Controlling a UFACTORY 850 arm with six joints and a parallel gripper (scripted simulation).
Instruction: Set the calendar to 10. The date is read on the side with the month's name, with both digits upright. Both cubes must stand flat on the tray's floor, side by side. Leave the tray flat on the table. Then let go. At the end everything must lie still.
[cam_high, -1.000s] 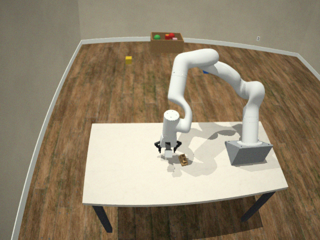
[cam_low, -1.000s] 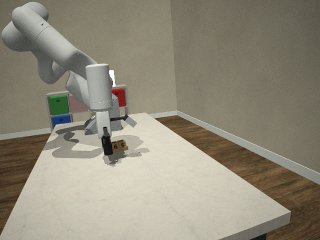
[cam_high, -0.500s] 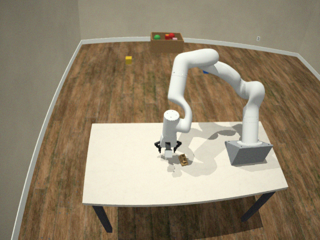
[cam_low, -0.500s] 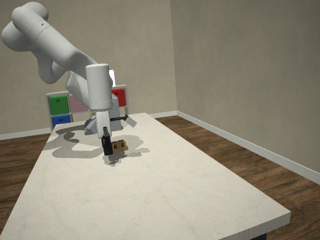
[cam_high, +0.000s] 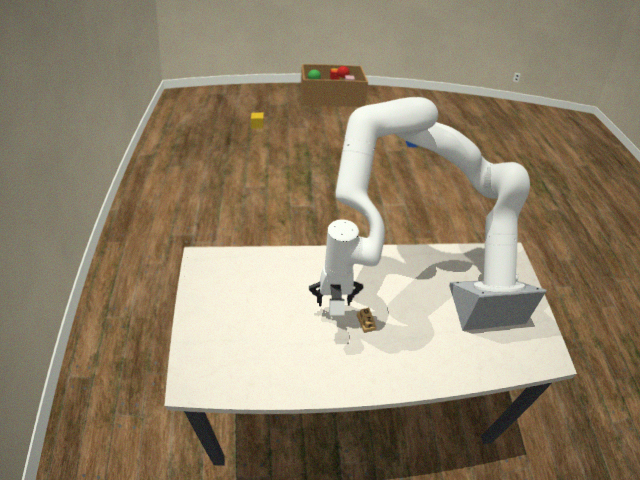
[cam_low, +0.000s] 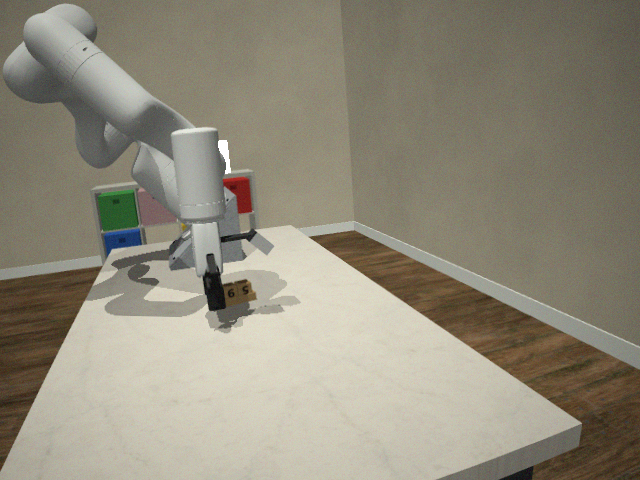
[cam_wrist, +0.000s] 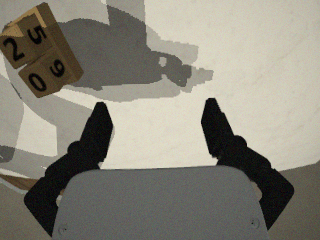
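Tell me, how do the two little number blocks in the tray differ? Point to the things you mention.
The first block (cam_high: 368, 323) (cam_low: 245, 288) (cam_wrist: 26, 42) shows a 2 and a 5 in the wrist view; the second block (cam_high: 364, 313) (cam_low: 230, 292) (cam_wrist: 46, 75) shows a 0 and a 9-or-6 shape.
In that picture, the first block lies farther up, the second lower down.
Both are wood-coloured with dark digits, side by side in the tray (cam_high: 370, 329) (cam_low: 242, 301) (cam_wrist: 70, 52).

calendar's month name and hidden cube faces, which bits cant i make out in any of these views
- Month's name: no view shows it legibly; top view too small, wrist view cuts the calendar at the edge.
- Cubes' undersides: hidden by the tray in every view.
- Cube digits, top view: too small.
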